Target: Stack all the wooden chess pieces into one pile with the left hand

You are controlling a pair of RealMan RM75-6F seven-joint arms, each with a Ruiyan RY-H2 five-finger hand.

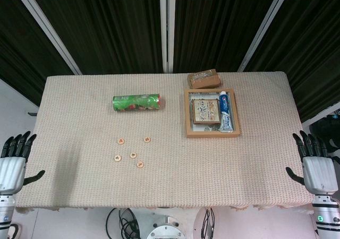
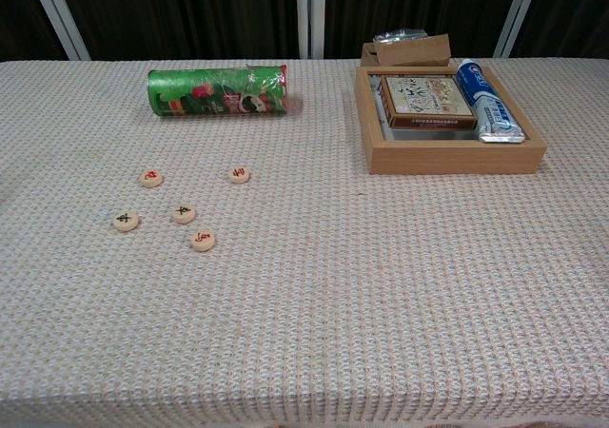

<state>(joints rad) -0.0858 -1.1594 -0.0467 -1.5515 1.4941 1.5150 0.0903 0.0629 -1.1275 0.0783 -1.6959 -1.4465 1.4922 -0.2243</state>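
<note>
Several round wooden chess pieces lie flat and apart on the woven tablecloth, left of centre: one point(image 1: 121, 141) point(image 2: 151, 178) at the far left, one point(image 1: 147, 139) point(image 2: 240, 174) at the far right, one point(image 1: 117, 157) point(image 2: 126, 221) nearest the left edge, one point(image 1: 133, 155) point(image 2: 184, 213) in the middle, one point(image 1: 140, 164) point(image 2: 202, 240) closest to me. None is stacked. My left hand point(image 1: 14, 159) hangs off the table's left front corner, fingers spread, holding nothing. My right hand point(image 1: 316, 164) hangs off the right front corner, likewise empty. The chest view shows neither hand.
A green cylindrical can point(image 1: 136, 102) point(image 2: 217, 91) lies on its side behind the pieces. A wooden tray point(image 1: 211, 134) point(image 2: 457, 156) at the right holds a flat box point(image 2: 427, 101) and a toothpaste tube point(image 2: 486, 114). A small brown box point(image 1: 203, 79) sits behind the tray.
</note>
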